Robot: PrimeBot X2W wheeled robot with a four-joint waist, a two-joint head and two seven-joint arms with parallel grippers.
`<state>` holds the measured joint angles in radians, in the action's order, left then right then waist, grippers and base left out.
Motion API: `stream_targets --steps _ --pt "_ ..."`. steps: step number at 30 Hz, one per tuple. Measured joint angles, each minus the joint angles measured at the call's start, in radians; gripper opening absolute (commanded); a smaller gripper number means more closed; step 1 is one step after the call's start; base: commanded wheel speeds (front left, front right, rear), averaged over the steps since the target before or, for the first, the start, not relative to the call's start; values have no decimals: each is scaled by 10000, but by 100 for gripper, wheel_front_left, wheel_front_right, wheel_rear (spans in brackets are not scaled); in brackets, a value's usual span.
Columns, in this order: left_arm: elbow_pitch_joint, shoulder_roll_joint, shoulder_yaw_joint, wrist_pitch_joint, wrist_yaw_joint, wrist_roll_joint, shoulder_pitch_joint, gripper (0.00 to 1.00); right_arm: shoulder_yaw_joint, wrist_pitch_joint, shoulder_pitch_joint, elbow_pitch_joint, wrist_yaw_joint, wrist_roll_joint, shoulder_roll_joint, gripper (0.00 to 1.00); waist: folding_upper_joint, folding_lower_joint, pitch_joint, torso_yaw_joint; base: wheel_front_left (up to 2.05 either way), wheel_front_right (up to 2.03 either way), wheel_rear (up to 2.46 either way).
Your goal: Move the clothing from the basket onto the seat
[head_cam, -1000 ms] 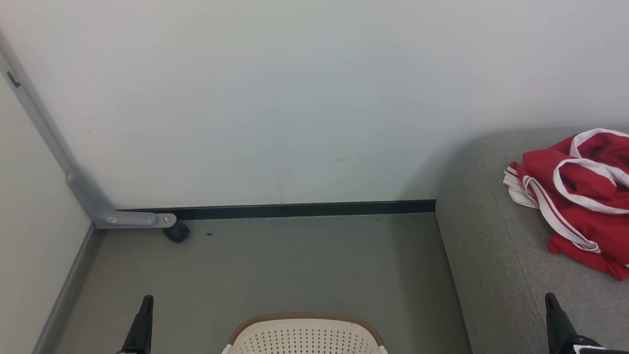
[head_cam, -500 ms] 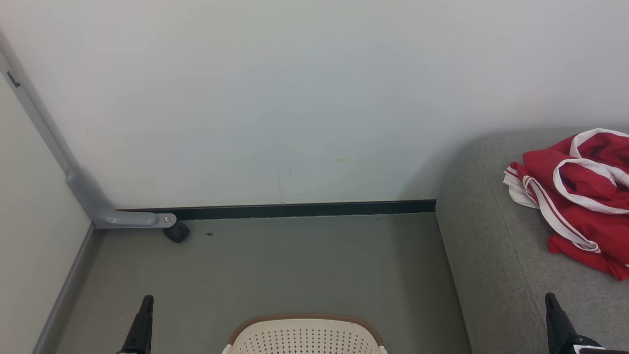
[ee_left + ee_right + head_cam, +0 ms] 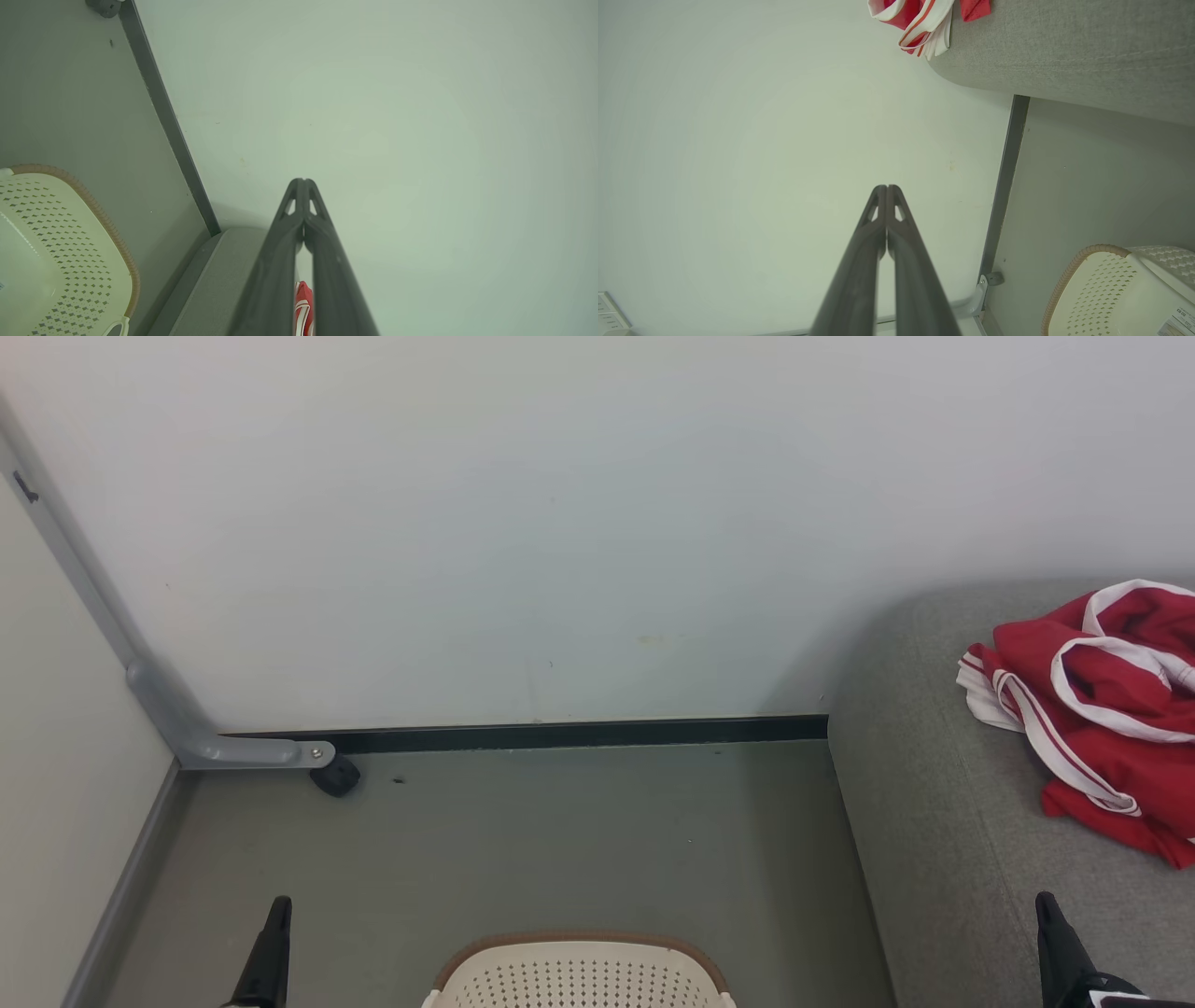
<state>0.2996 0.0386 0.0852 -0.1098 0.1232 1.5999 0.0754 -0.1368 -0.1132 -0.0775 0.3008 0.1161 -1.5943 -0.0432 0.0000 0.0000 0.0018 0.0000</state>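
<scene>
Left wrist view: the left gripper (image 3: 302,183) has its fingers pressed tip to tip, nothing between them. Right wrist view: the right gripper (image 3: 886,189) is likewise closed and empty. The head view records the clothing (image 3: 1102,709), crumpled red fabric with white bands, heaped on the seat (image 3: 934,821), right of the basket (image 3: 579,938) and farther off. The right wrist view adds a printed label (image 3: 1178,319) on the basket's side. The basket stands on a smooth grey-green floor (image 3: 560,840); beyond it run black skirting (image 3: 579,735) and a plain pale wall (image 3: 560,523). Basket: perforated cream plastic, brown rim, rounded corners. Seat: grey woven upholstery, rounded corner.
</scene>
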Motion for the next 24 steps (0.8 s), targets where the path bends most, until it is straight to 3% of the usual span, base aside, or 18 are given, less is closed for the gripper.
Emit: stream_targets --steps 24 --pt "0 0 0 0 0 0 0 0 0 0 0 -2 0 0 0 0 0 0 1 0 0 0 0"
